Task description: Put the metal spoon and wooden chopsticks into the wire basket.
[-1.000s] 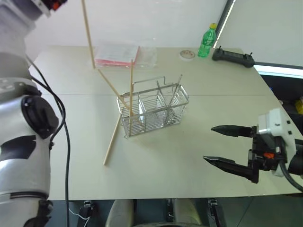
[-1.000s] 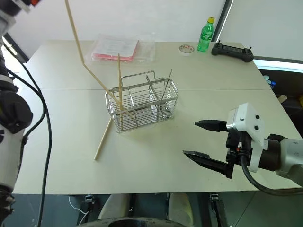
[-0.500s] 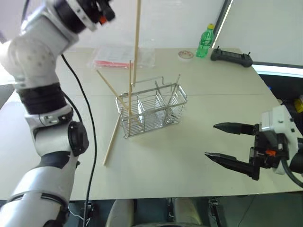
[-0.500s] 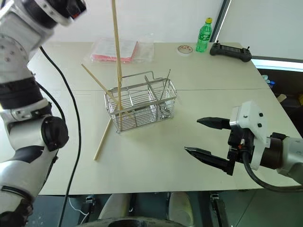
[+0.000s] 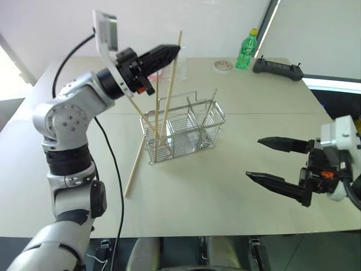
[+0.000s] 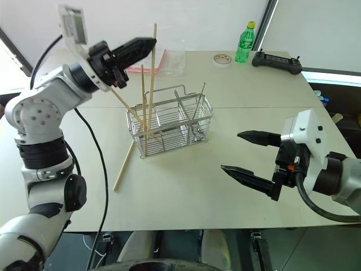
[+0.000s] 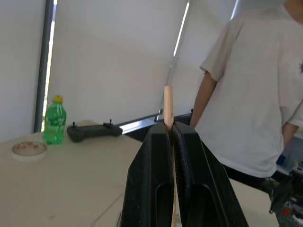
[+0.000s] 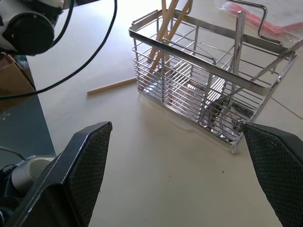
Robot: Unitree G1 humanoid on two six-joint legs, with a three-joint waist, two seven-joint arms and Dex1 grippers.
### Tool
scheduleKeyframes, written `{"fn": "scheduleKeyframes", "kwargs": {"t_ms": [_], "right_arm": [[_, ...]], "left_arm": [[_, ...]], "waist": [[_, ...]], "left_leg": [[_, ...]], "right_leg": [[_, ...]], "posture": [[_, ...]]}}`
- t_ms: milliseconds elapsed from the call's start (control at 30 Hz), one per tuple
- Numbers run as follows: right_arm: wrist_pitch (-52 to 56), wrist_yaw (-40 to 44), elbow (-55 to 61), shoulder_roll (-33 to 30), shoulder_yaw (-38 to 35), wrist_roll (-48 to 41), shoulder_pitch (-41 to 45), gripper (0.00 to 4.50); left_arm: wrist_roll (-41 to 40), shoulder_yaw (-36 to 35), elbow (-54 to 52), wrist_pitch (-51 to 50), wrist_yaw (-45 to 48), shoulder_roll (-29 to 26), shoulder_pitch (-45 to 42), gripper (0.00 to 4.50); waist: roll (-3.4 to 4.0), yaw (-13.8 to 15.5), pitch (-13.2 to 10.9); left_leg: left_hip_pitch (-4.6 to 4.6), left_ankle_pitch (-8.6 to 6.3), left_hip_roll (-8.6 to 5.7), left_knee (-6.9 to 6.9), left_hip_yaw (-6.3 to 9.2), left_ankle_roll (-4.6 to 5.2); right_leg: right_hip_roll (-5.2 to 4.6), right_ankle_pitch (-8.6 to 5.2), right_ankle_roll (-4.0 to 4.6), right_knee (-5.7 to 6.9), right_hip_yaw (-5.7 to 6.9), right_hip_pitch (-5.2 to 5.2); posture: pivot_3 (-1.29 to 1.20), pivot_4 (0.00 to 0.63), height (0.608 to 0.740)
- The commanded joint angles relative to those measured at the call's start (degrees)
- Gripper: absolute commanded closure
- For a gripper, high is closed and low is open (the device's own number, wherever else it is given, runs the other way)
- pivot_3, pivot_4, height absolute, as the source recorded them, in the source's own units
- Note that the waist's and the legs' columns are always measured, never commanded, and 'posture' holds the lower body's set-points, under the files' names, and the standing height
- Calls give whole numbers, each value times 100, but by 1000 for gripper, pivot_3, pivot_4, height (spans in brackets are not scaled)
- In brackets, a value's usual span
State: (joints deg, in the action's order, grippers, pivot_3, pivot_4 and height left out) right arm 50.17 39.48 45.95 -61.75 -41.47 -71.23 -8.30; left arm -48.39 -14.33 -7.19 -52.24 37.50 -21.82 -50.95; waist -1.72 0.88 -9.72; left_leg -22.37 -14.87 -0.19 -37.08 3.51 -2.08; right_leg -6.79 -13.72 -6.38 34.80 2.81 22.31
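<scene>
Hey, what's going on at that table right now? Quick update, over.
Left gripper shut on a chopstick, its lower end in the wire basket. Right gripper open, empty. Spoon in basket; one chopstick on the table. Nothing in the way.

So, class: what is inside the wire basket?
The basket holds three chopsticks, one pinched by the left fingers, plus the spoon; its bowl sits low behind the wires.

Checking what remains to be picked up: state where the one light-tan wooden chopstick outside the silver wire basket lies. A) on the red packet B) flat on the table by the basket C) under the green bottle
B: one wooden chopstick lies flat on the table beside the wire basket.
</scene>
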Motion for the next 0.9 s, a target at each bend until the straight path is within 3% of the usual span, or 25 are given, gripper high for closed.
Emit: {"fn": "scheduleKeyframes", "kwargs": {"t_ms": [33, 133, 167, 233, 433, 467, 733, 900], "right_arm": [[-125, -47, 20, 26, -10, -170, 98, 0], [-134, -56, 18, 26, 34, -196, 115, 0], [-138, -57, 11, 19, 43, -200, 121, 0], [-147, -48, -36, -4, 67, -199, 160, 0], [-155, 4, -178, -46, 146, -170, 310, 0], [-159, 16, -197, -44, 152, -159, 321, 0], [-172, 123, -322, -41, 321, -54, 444, 0], [-232, 89, -342, 34, 588, -16, 610, 0]], "left_arm": [[70, 126, -290, 266, 54, -96, 140, 4432], [112, 192, -285, 363, 9, -98, 252, 4432], [100, 202, -290, 375, -16, -85, 290, 4142], [57, 219, -317, 389, -40, -56, 384, 3420], [-88, 115, -360, 415, -134, -48, 421, 327], [-156, 47, -344, 394, -158, -79, 358, 90], [-776, -599, 245, 111, -266, -846, -953, 90], [-401, -962, 1554, 336, -22, -1958, -1521, 90]], "waist": [[2, 0, 1], [2, 0, 1], [3, 0, 2], [3, 0, 1], [3, 6, 2], [3, 6, 2], [4, -5, 0], [30, -38, 3]], "left_leg": [[0, 0, 0, 0, -1, 0], [-1, 0, 0, 1, -1, 0], [-2, 0, 0, 1, -1, 0], [-3, 0, 0, 1, -1, 0], [-8, 0, 0, 4, -1, 1], [-9, 0, 0, 5, -1, 1], [-12, -1, 0, 9, -1, 1], [-3, -1, 1, 14, -3, 2]], "right_leg": [[0, 0, 1, -3, 0, -1], [0, 0, 3, -7, 0, -1], [0, 1, 4, -9, 0, -1], [0, 2, 6, -15, 0, -1], [0, 5, 9, -31, 0, -3], [0, 5, 9, -33, 1, -3], [2, 6, 8, -39, 3, -2], [5, 6, 6, -34, 2, 0]], "posture": [[0, 150, 690], [0, 150, 690], [0, 150, 690], [0, 150, 690], [0, 150, 690], [0, 150, 690], [0, 150, 690], [0, 150, 690]]}}
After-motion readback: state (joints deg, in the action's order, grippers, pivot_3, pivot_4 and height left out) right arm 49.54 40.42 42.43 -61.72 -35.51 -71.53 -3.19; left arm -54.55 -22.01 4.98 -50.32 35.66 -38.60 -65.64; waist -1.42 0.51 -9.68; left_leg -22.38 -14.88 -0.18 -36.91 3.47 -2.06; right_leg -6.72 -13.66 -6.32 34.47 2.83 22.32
